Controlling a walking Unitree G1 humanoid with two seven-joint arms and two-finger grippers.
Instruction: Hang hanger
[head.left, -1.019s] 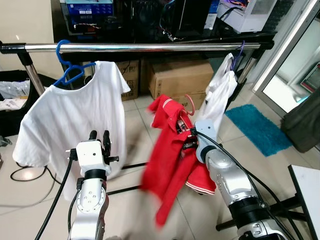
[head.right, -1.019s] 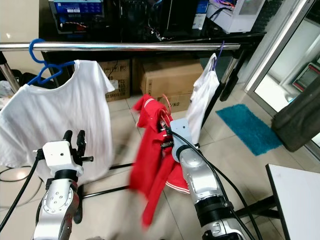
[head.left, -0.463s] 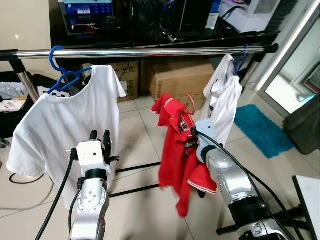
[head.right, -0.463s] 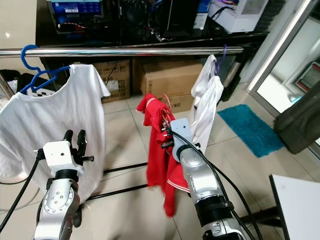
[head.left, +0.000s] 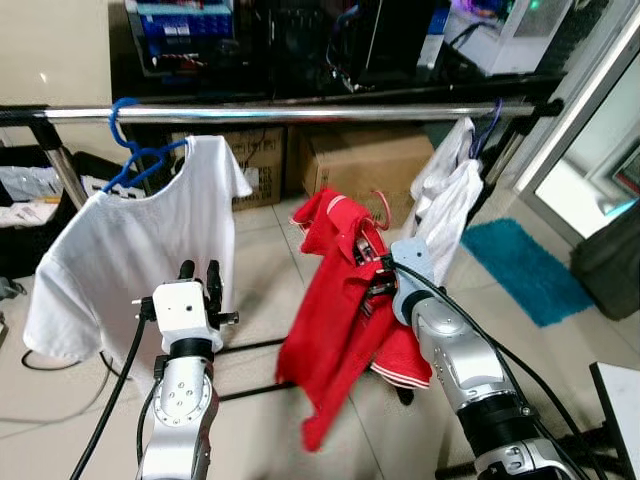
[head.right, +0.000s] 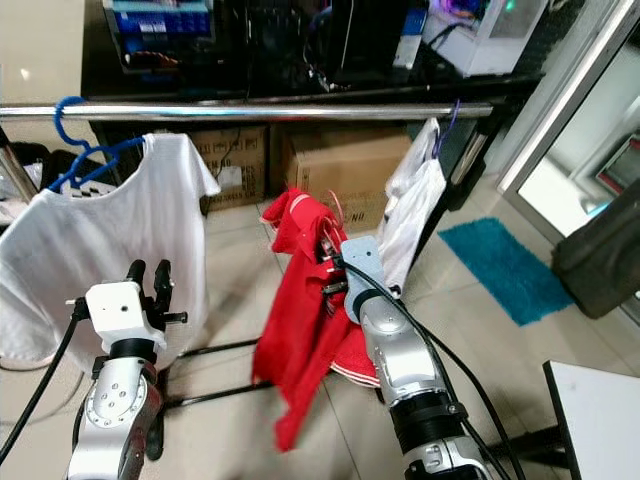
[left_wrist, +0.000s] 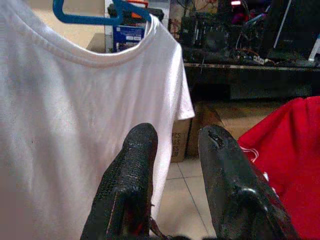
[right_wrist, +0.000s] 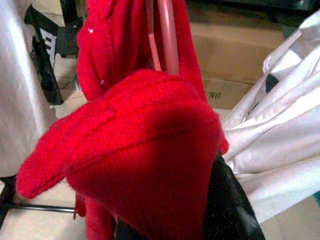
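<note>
Here the right gripper (head.left: 372, 281) fingers clamp the pink hanger (head.left: 383, 207) carrying a red shirt (head.left: 340, 335); left gripper (head.left: 198, 272) fingers apart.

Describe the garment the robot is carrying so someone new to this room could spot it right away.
Start at the long silver clothes rail across the room. Two white shirts hang from it, one at each end. Below the gap between them, the right pincer holds up a bright red shirt on a pink hanger, the only red garment and not yet on the rail.
</note>
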